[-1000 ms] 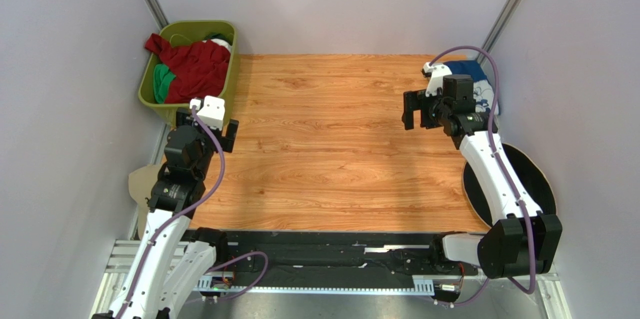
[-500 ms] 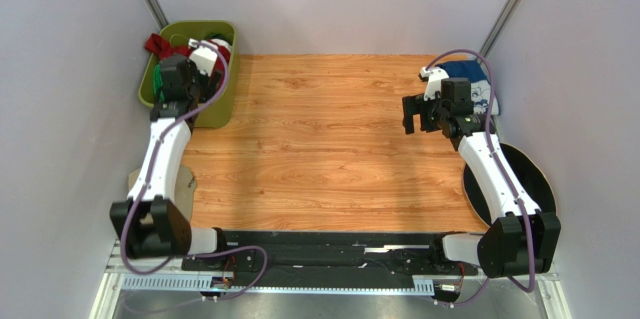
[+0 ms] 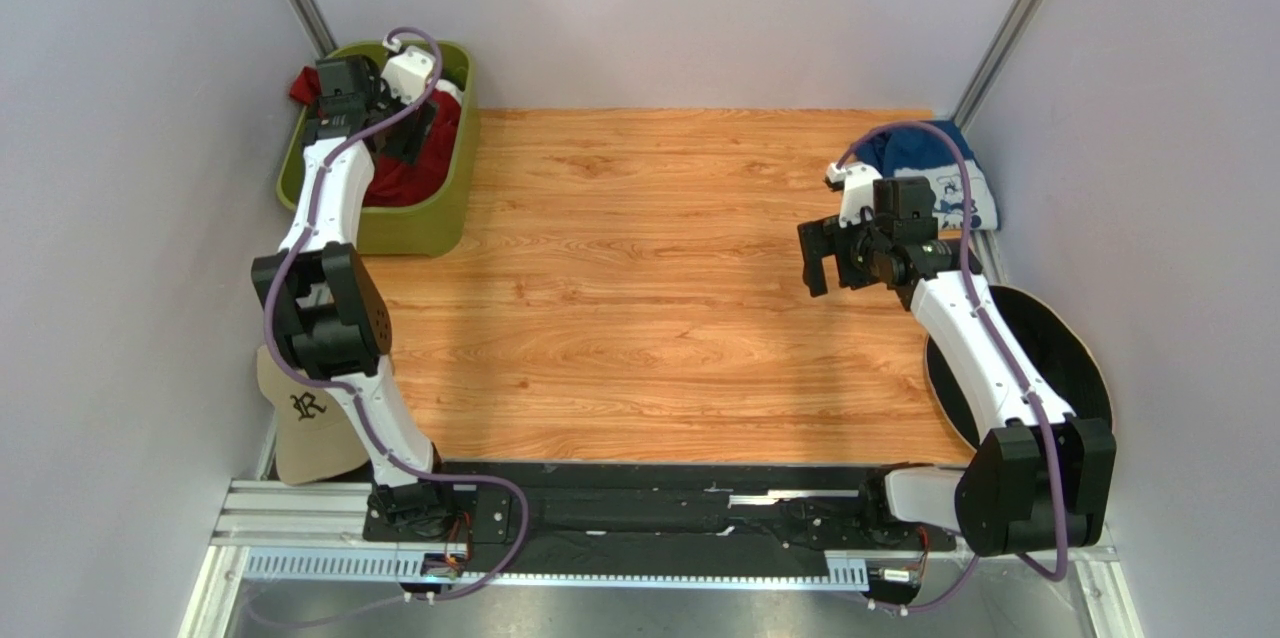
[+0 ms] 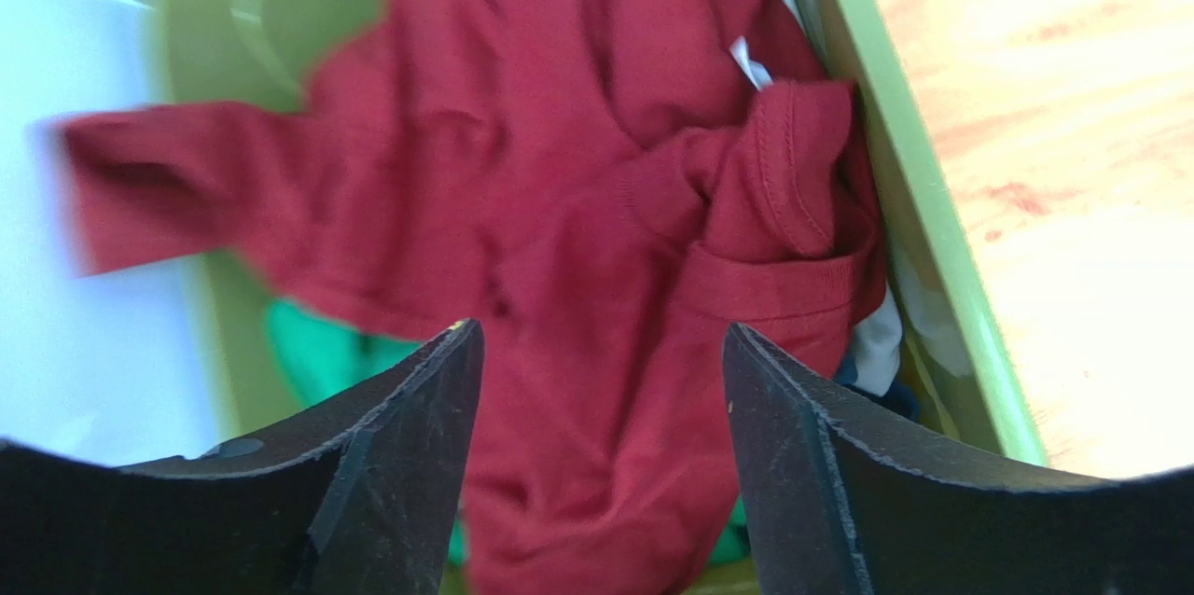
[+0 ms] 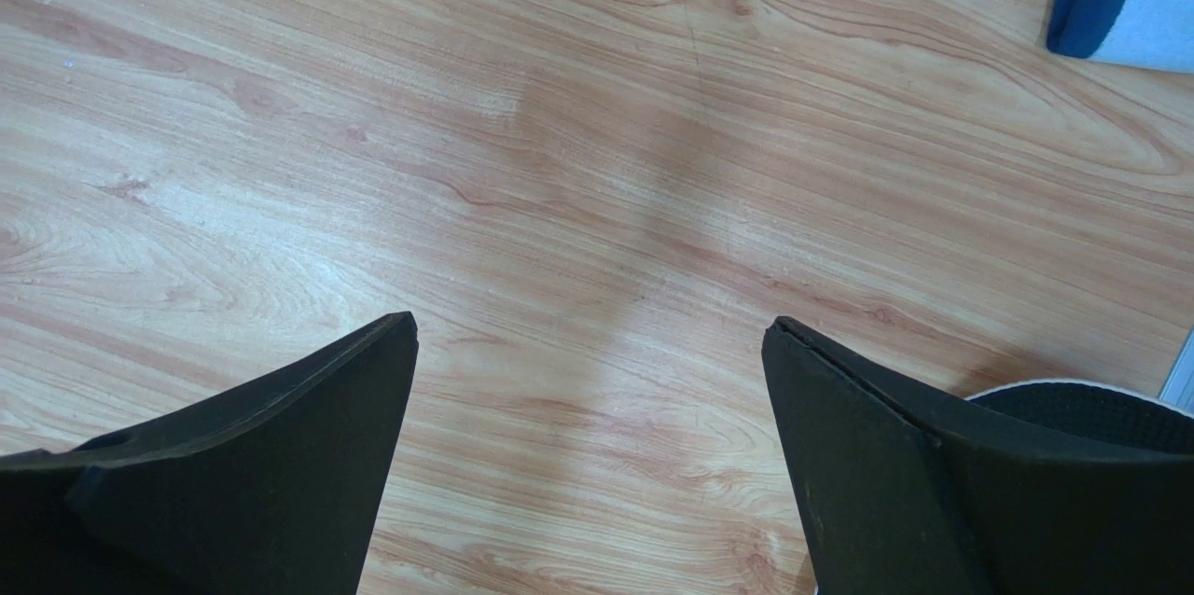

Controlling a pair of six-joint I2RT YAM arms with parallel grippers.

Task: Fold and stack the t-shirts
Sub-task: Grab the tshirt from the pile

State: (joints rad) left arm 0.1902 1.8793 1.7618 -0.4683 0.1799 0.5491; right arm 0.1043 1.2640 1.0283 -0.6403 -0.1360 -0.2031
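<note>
While the top view is taking in the whole bench [image 3: 646, 308], the left arm is hanging over the olive-green bin [image 3: 383, 226] at the far left corner. The left hand [image 3: 394, 121] is sitting low inside it, over the dark red tee [image 3: 418, 166]. That tee is lying bunched, its heap running along the bin's length from far to near, with one sleeve drooping over the far left rim. The right hand [image 3: 824, 251] is hovering over bare wood on the right side, jaws spread wide and empty. Just behind it, at the far right corner, the navy-blue tee [image 3: 944, 176] is lying as a compact bundle, white print facing up; its long axis cannot be told. A black basket [image 3: 1074, 353] is sitting at the bench's near right edge, a tan cap [image 3: 308, 421] beside the left edge.

From the left wrist, the fingers [image 4: 407, 441] are standing moderately apart above the crumpled red cloth; whether they are touching it cannot be told. The red sleeve is pointing left across the bin's wall. A green tee [image 4: 330, 350] is peeking out from underneath, and some white cloth [image 4: 880, 336] is lying against the right wall.

From the right wrist, the wide-set jaws are framing bare wood, with a corner of the navy-blue tee showing at upper right.
</note>
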